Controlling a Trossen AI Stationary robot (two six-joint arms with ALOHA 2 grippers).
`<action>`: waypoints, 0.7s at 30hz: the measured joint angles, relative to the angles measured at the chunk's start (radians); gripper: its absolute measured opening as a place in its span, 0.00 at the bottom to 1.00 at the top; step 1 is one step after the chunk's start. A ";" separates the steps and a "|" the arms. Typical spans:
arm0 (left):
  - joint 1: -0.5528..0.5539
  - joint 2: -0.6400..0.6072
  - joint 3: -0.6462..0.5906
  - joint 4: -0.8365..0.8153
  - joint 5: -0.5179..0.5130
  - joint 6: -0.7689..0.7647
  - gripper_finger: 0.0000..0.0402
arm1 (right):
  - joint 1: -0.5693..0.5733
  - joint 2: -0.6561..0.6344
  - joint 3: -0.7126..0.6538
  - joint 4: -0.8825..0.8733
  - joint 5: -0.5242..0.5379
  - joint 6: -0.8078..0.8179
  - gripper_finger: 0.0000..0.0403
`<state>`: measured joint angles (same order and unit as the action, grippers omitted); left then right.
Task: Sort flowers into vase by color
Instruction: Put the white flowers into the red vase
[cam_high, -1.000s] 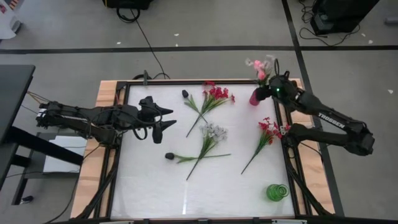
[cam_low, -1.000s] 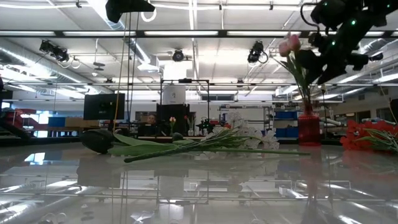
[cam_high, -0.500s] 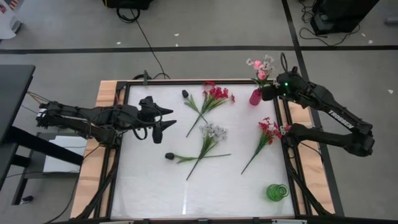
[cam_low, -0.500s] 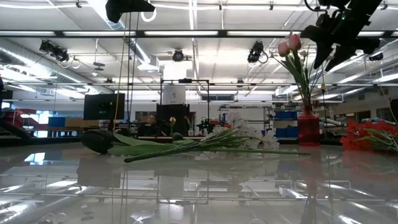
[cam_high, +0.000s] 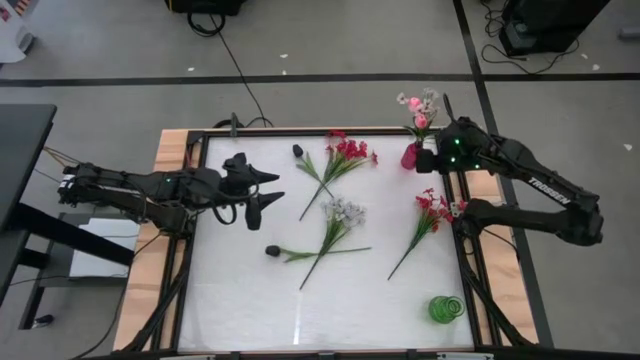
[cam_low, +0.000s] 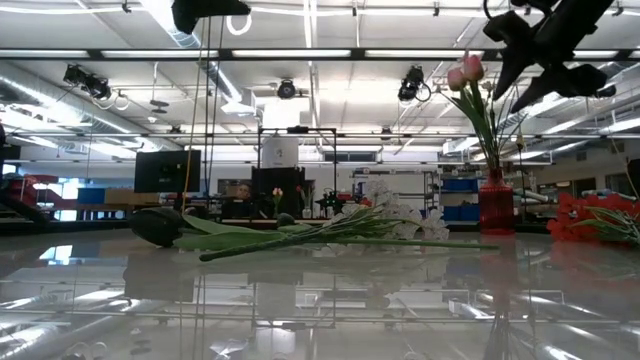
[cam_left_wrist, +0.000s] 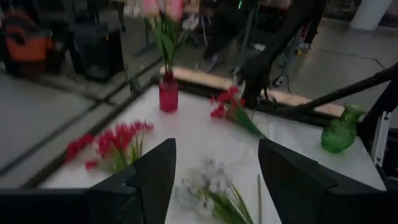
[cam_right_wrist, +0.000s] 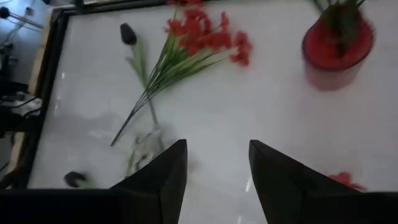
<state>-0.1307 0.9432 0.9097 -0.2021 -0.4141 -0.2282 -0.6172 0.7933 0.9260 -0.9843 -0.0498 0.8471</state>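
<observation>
A red vase (cam_high: 409, 156) at the table's far right corner holds pink buds (cam_high: 418, 105); their stems stand in its mouth. My right gripper (cam_high: 430, 158) hovers open and empty just right of that vase, above it in the low view (cam_low: 540, 55). My left gripper (cam_high: 262, 190) waits open over the table's left part. Lying flat on the table are two red sprays (cam_high: 345, 155) (cam_high: 432, 210), a white spray (cam_high: 342, 215) and two dark buds (cam_high: 298, 151) (cam_high: 272, 251). A green vase (cam_high: 446, 308) stands empty near the near right corner.
The white table has a black frame (cam_high: 190, 240) with wooden strips outside it. The loose flowers lie across the table's middle and far half. The right arm's base (cam_high: 480, 215) stands at the right edge, beside one red spray.
My right gripper has turned and shifted a little toward the table's near side, staying close to the vase. The pink flowers stay upright in the red vase.
</observation>
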 joint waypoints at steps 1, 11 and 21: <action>0.000 0.000 0.001 0.013 -0.001 0.020 0.58 | 0.018 0.000 0.000 0.000 0.000 0.022 0.45; -0.004 -0.001 0.001 0.063 -0.002 -0.084 0.58 | 0.289 0.012 0.000 -0.007 0.023 0.301 0.45; -0.027 0.076 0.000 0.078 0.016 -0.292 0.58 | 0.634 0.135 0.000 0.030 0.193 0.610 0.45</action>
<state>-0.1574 1.0189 0.9100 -0.1243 -0.3985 -0.5197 0.0172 0.9282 0.9257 -0.9540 0.1435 1.4571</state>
